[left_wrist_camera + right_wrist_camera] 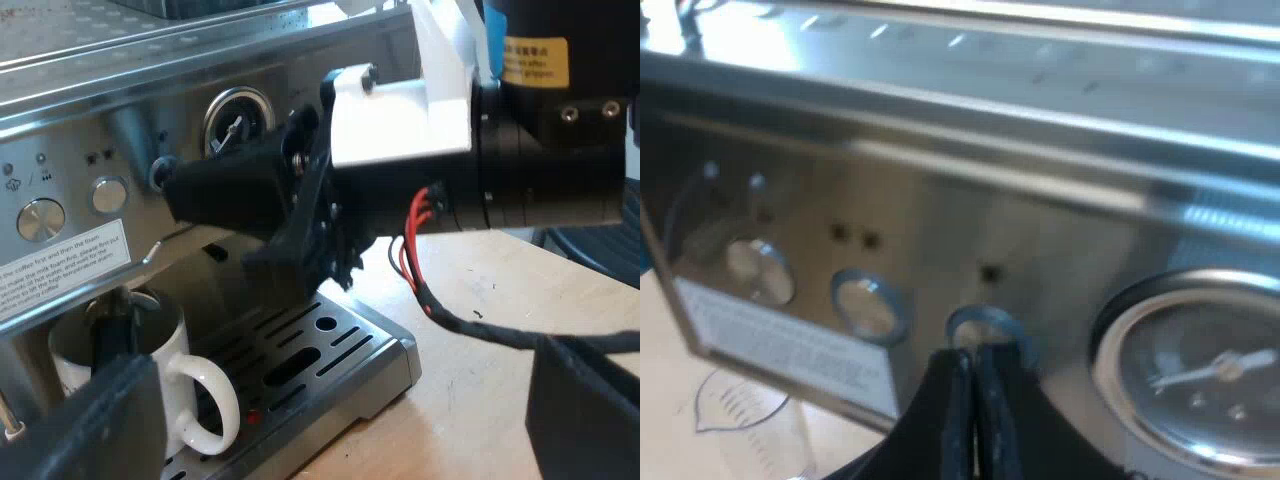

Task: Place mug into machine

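Here, mug (168, 338) upright, handle (216, 404) over drip tray (335, 352)

Right gripper (974, 362) was fully closed, right fingers (940, 425) pressed flat together, no gap at the tips. From the left wrist view, right arm (545, 170) ran roughly level, wrist straight, gripper pointing straight out along it. Left gripper (335, 385) was spread wide, left fingers (95, 425) far apart, both black pads pointing forward

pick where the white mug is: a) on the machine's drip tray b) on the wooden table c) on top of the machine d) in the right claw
a: the white mug stands upright on the slotted drip tray at the front of the espresso machine.
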{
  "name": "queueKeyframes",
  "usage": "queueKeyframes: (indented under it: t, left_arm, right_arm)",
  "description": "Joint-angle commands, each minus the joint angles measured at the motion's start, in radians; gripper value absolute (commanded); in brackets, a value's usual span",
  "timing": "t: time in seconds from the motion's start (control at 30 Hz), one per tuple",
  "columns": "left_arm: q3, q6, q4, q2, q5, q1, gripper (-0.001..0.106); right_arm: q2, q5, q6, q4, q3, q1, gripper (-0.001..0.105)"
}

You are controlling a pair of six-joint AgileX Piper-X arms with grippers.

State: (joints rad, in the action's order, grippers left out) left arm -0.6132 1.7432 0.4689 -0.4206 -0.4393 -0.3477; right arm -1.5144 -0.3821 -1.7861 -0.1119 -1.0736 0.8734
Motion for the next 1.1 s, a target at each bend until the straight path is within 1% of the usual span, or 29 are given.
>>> queueKeyframes:
  t: [0.03,0.17,0.33,0.5,0.73,0.8,0.83,0.87,0.9,0.93,1.03,1.07,1.1]
  left_arm:
    - [-0.007,0.003,-0.012,0.001,-0.005,-0.001,0.078]
    - [-0.007,0.003,-0.012,0.001,-0.005,-0.001,0.078]
    - [-0.007,0.003,-0.012,0.001,-0.005,-0.001,0.078]
    - [-0.007,0.003,-0.012,0.001,-0.005,-0.001,0.078]
    - [-0.007,0.003,-0.012,0.001,-0.005,-0.001,0.078]
    - [-0.007,0.003,-0.012,0.001,-0.005,-0.001,0.078]
    - [-0.007,0.003,-0.012,0.001,-0.005,-0.001,0.078]
    - [-0.007,0.003,-0.012,0.001,-0.005,-0.001,0.078]
    - [-0.007,0.003,-0.012,0.001,-0.005,-0.001,0.078]
    - [-0.009,0.003,-0.012,0.001,-0.008,-0.001,0.078]
    - [-0.035,0.003,-0.002,0.006,-0.013,-0.001,0.078]
    - [-0.058,0.003,0.007,0.008,-0.008,-0.001,0.078]
    - [-0.070,0.003,0.013,0.007,-0.003,-0.001,0.078]
  right_arm:
    - [-0.001,0.011,-0.006,-0.011,-0.012,-0.019,0.000]
    - [-0.008,0.046,-0.006,-0.020,-0.012,-0.024,0.000]
    - [-0.022,0.043,-0.006,-0.028,-0.014,-0.024,0.000]
    - [-0.022,-0.020,-0.006,-0.027,-0.014,-0.024,0.000]
    - [0.044,-0.046,-0.006,0.034,-0.014,0.013,0.000]
    - [0.064,-0.046,-0.006,0.060,-0.014,0.018,0.004]
    - [0.081,-0.046,-0.006,0.084,-0.014,0.022,0.011]
    - [0.098,-0.046,0.002,0.112,-0.014,0.026,0.021]
    - [0.104,-0.046,0.009,0.126,-0.014,0.026,0.025]
    - [0.122,-0.046,0.021,0.159,-0.014,0.026,0.037]
    - [0.169,-0.042,0.037,0.247,-0.014,0.026,0.067]
    - [0.190,-0.040,0.037,0.286,-0.014,0.026,0.073]
    - [0.201,-0.040,0.037,0.306,-0.014,0.026,0.075]
